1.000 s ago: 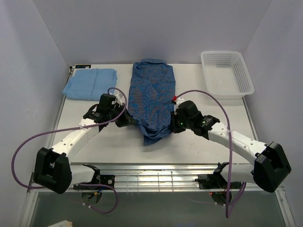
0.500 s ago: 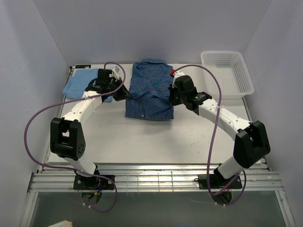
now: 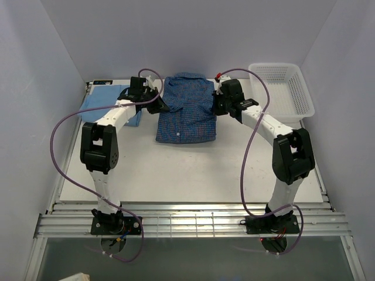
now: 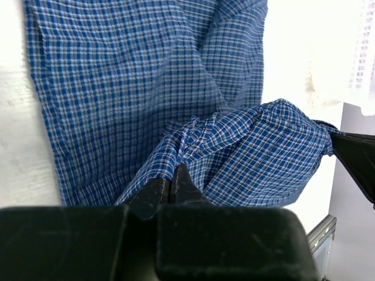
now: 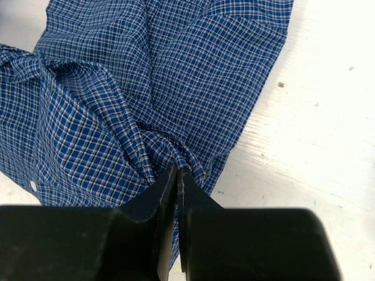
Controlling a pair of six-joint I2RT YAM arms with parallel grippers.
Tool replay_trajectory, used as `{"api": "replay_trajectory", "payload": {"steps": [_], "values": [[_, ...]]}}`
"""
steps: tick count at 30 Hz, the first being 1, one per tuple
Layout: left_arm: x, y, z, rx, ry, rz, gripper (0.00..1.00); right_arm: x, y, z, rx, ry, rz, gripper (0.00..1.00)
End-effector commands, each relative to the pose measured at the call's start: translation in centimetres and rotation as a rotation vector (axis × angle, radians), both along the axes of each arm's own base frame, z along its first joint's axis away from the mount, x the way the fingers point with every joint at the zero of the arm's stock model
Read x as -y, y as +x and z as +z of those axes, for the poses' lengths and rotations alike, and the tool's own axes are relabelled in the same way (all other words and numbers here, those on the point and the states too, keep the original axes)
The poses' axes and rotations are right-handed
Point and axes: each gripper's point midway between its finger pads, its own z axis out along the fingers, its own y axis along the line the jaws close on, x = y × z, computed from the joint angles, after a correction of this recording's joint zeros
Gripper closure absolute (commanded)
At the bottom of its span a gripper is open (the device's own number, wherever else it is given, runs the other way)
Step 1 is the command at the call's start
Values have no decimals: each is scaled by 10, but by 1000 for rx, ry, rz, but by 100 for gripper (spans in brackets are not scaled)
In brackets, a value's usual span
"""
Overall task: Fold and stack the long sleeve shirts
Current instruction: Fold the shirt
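Top external view: the two arms reach from the near edge across the white table (image 3: 176,170) to its far part. Between them the checked shirt (image 3: 186,117) lies folded in the middle of the far half, with its collar at the far end. The left gripper (image 3: 159,106) is at the shirt's left edge and the right gripper (image 3: 217,107) is at its right edge. In the left wrist view the jaws are pressed together on a raised fold of the checked cloth. In the right wrist view the jaws are likewise pinched on a bunch of this cloth, beside bare table. In the far left corner the light blue shirt (image 3: 95,105) lies folded flat, partly under the left arm. A basket (image 3: 281,93) stands in the far right corner.
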Motion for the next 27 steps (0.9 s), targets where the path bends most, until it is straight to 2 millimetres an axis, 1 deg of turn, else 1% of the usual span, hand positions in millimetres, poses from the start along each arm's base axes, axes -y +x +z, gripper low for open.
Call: {"api": "replay_trajectory", "payload": {"steps": [1, 2, 4, 5, 7, 8, 9, 10, 11, 12, 13, 14, 15, 16, 17, 19, 20, 21, 22, 23, 24, 25, 26, 27], "values": [[-2, 27, 21, 110, -26, -7, 100, -8, 26, 16, 66, 37, 41, 92], [-2, 32, 23, 121, -31, -9, 100, -8, 33, 12, 65, 30, 46, 92], [-1, 37, 18, 123, -35, -17, 100, -6, 42, 6, 64, 24, 44, 92], [0, 42, 9, 120, -36, -20, 100, -8, 49, 1, 60, 25, 41, 92], [2, 48, 6, 126, -43, -32, 100, -6, 56, -5, 51, 26, 38, 92], [3, 51, -4, 116, -42, -39, 100, -8, 61, -9, 46, 27, 40, 92], [3, 56, -3, 122, -47, -43, 100, -6, 63, -11, 44, 27, 35, 92], [4, 57, -7, 114, -51, -46, 100, -6, 66, -13, 43, 25, 33, 92], [5, 58, -9, 113, -58, -53, 100, -4, 70, -21, 32, 21, 26, 92], [9, 58, -18, 90, -72, -66, 100, -3, 72, -21, 34, 20, 21, 92], [10, 59, -19, 89, -78, -73, 100, -1, 75, -23, 32, 17, 15, 92], [11, 59, -22, 81, -86, -79, 100, 2, 77, -31, 20, 12, 9, 92], [13, 59, -28, 67, -92, -84, 100, 3, 80, -32, 20, 12, 6, 92], [13, 58, -30, 60, -98, -86, 100, 2, 81, -35, 17, 8, 19, 92], [13, 58, -30, 57, -98, -84, 100, 5, 83, -44, 1, 4, 22, 92], [13, 58, -31, 56, -94, -77, 100, 1, 85, -46, -3, 15, 45, 92], [13, 58, -31, 54, -93, -73, 99, 1, 86, -51, -16, 14, 49, 92], [12, 58, -30, 56, -93, -72, 95, 1, 87, -51, -22, 13, 51, 91], [11, 58, -25, 67, -91, -73, 91, 1, 88, -48, -28, 13, 51, 89], [12, 58, -22, 72, -90, -72, 86, 2, 87, -48, -31, 12, 51, 84], [10, 58, -21, 73, -87, -69, 67, 1, 86, -47, -34, 12, 52, 80], [10, 57, -18, 77, -86, -69, 55, 1, 84, -44, -35, 14, 56, 74], [11, 55, -12, 86, -85, -82, 48, 1, 80, -39, -37, 18, 58, 66], [11, 54, -8, 88, -87, -89, 38, 2, 79, -36, -35, 21, 59, 62]]}}
